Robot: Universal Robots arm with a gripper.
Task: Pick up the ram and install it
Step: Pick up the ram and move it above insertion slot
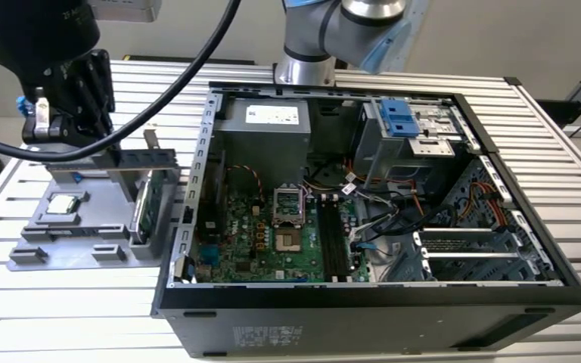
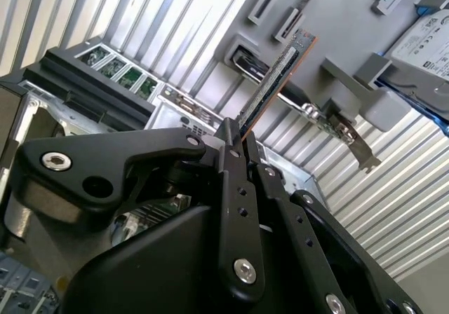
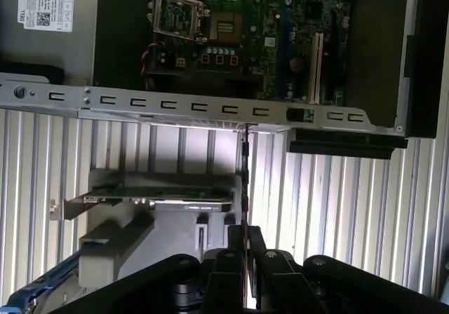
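The tool is closed narrow on the middle of the ram, over the grey holder beside the open computer case, so I judge a firm, untwisted, straight carry to the case is needed.

Black gripper hung at ten o'clock in the exterior view, fingers pinched tight on the ram; arm base stood at twelve.
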